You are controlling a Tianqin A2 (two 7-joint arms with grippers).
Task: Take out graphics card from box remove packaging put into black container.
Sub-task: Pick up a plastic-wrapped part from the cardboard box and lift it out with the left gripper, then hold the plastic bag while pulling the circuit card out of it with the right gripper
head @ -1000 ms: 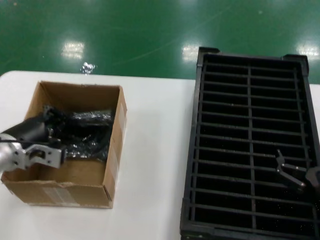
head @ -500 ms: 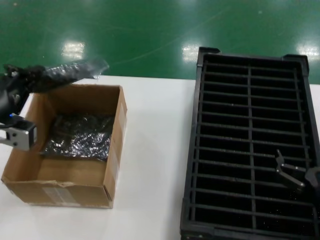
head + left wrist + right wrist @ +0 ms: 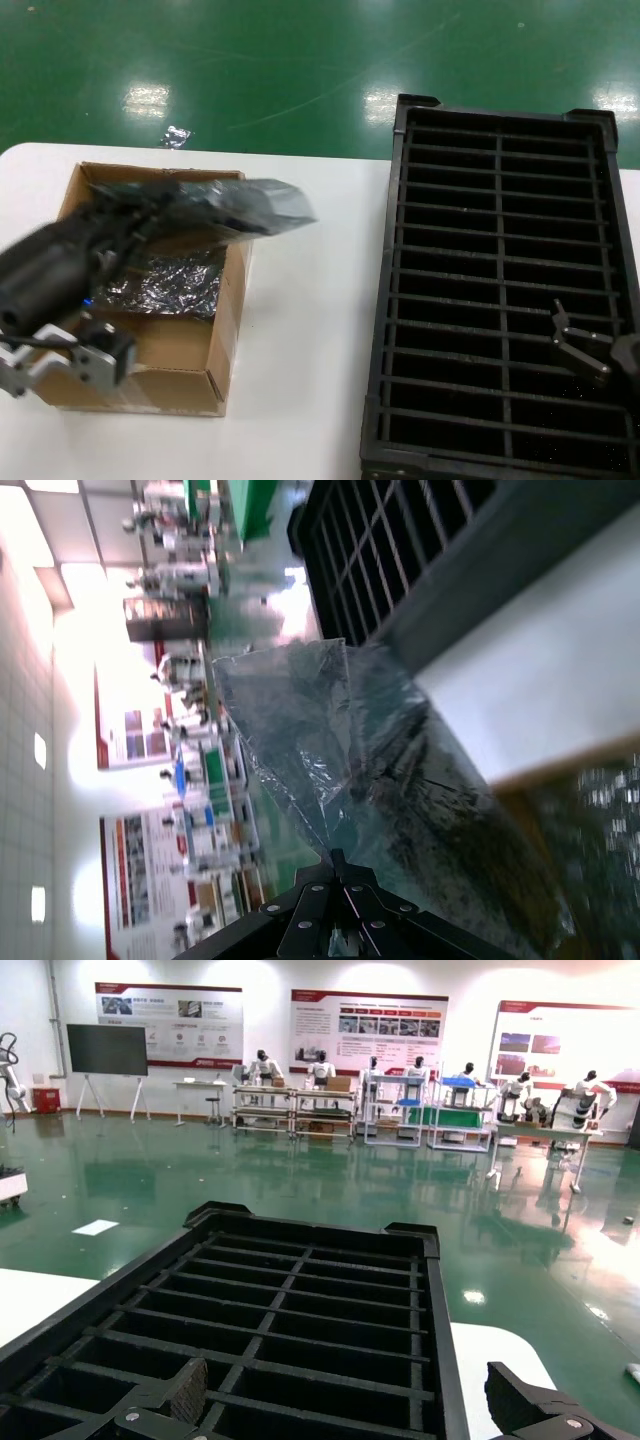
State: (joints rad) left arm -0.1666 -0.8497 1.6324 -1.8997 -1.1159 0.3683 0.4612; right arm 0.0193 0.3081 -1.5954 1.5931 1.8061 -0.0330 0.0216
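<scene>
Clamped on one end of the bag (image 3: 225, 208), the left gripper (image 3: 140, 215) holds it above the box (image 3: 180, 355), its free end sticking out past the box wall nearest the tray (image 3: 600, 180). That long black slotted tray lies well apart from the box on the white table (image 3: 300, 330). A second crinkly silver bag (image 3: 165, 285) lies flat inside the box. Over the tray's near end, the right gripper (image 3: 585, 345) hangs with fingers spread. The head and left wrist views show the lifted bag (image 3: 380, 780) as see-through, with something dark inside.
</scene>
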